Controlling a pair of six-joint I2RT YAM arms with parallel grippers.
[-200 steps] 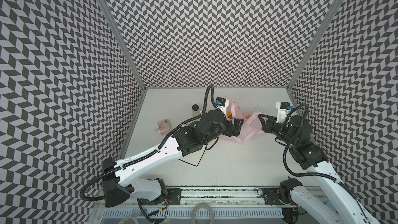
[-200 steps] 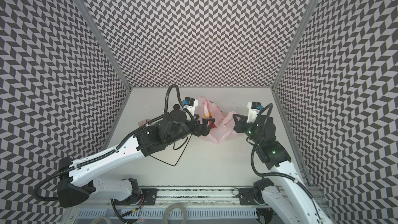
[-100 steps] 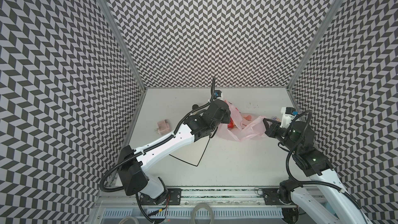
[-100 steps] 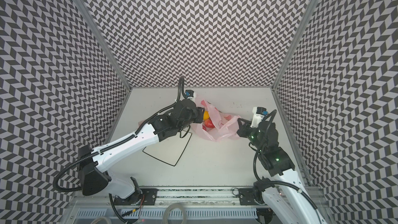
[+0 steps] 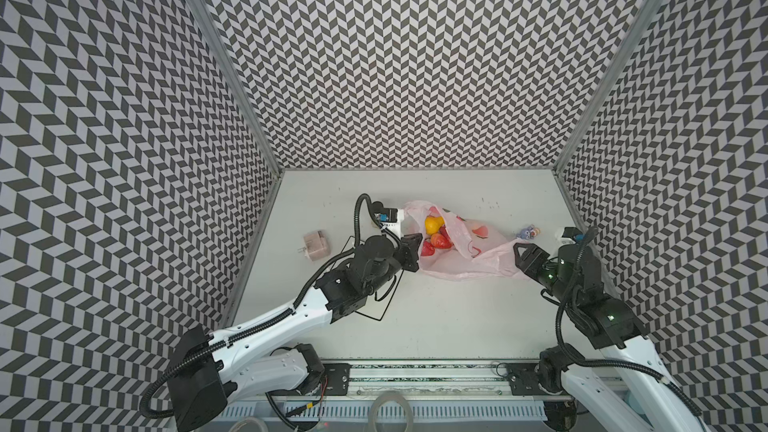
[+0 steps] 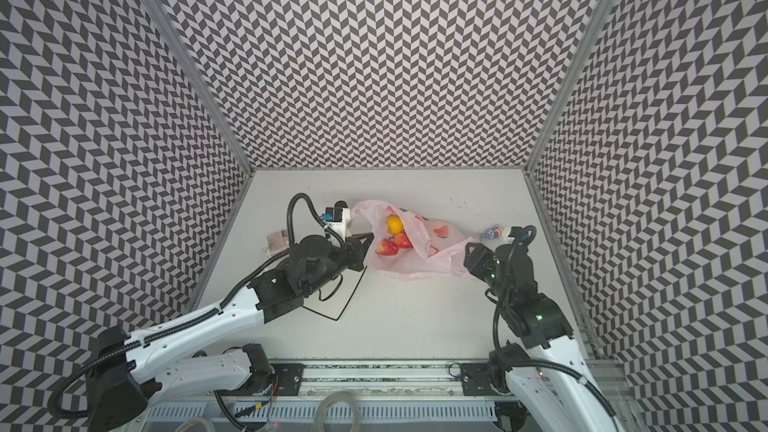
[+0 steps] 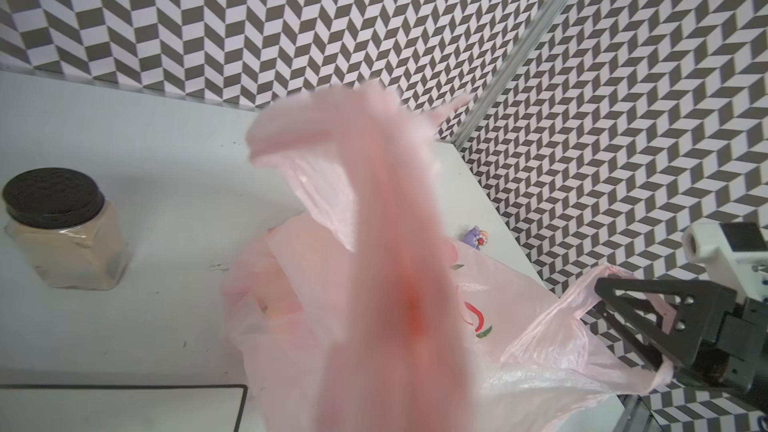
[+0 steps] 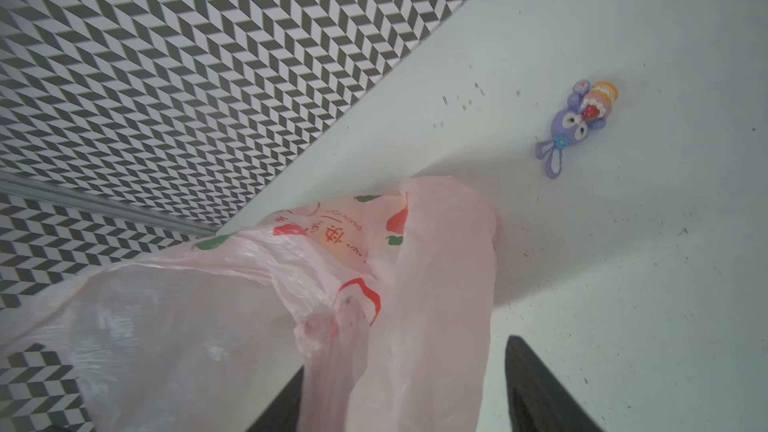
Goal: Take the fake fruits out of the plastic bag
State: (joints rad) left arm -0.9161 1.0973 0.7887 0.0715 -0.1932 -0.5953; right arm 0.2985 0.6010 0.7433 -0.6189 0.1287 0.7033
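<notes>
The left gripper (image 5: 412,252) pinched the translucent pink plastic bag (image 5: 469,270) on the white table (image 5: 436,326) (glossy red and yellow fake fruits (image 5: 433,224) inside). The right gripper (image 5: 524,263) stood spread about its handle.

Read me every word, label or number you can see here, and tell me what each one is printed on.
Nothing reads clearly enough to quote.
Large orange characters on the plastic bag: upside down and creased, not legible.
Small line of capital letters beside them on the bag: too small to read.
Round mark on the purple figurine: too small to read.
Jar: no label shows.
</notes>
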